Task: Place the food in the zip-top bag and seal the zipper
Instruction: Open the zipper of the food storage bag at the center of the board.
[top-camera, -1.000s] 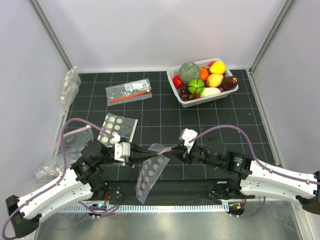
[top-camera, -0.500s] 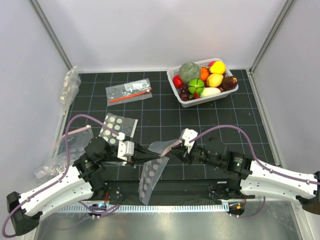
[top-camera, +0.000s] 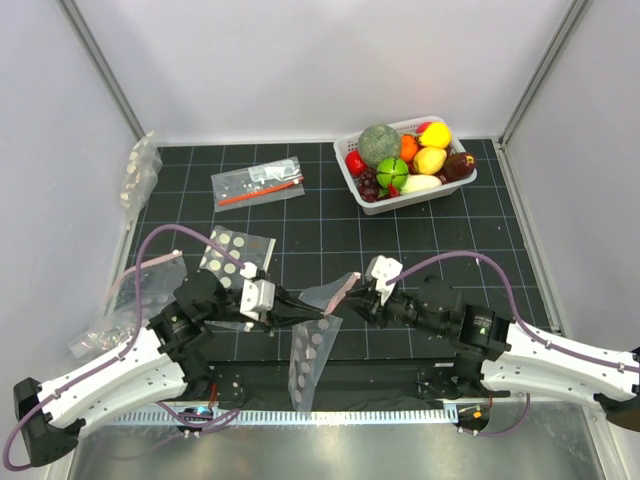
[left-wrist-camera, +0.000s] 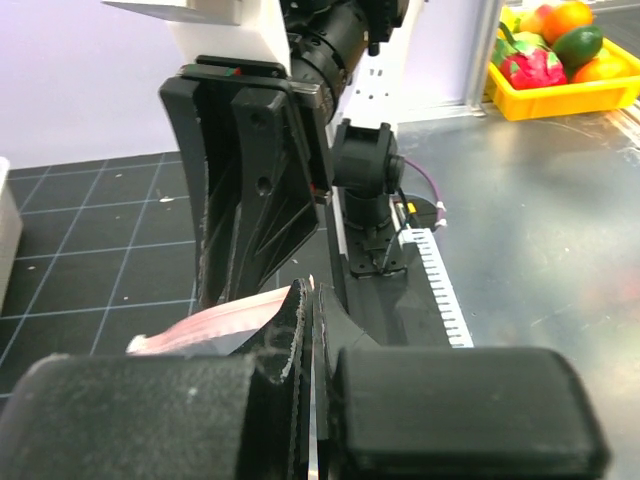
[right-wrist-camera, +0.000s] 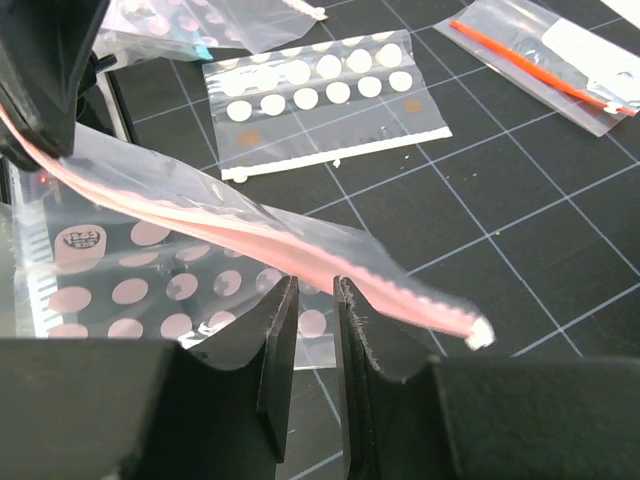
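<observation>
While the zip-top bag (top-camera: 312, 352) is held up above the counter (top-camera: 440, 240) at the near middle, its dotted body droops toward the near edge. The zipper (top-camera: 335, 292), a pink strip, spans from one hand to the other.

Left hand (top-camera: 298, 317): clamped tight on the bag's mouth edge. In the wrist view the pink strip comes out of the closed fingers (left-wrist-camera: 290, 345).

Right hand (top-camera: 358, 297): fingers stand a narrow gap apart. The strip (right-wrist-camera: 250, 235) lies across their tips (right-wrist-camera: 282, 300). Contact cannot be told.

Food (top-camera: 430, 160): all in the white basket (top-camera: 410, 200) at the far right, well apart from the bag.

Other items: dotted bag (top-camera: 235, 255) lying flat just beyond the left hand. Clear bag with an orange-red stick (top-camera: 258, 185) farther back. More bags piled at the left edge (top-camera: 130, 300).
</observation>
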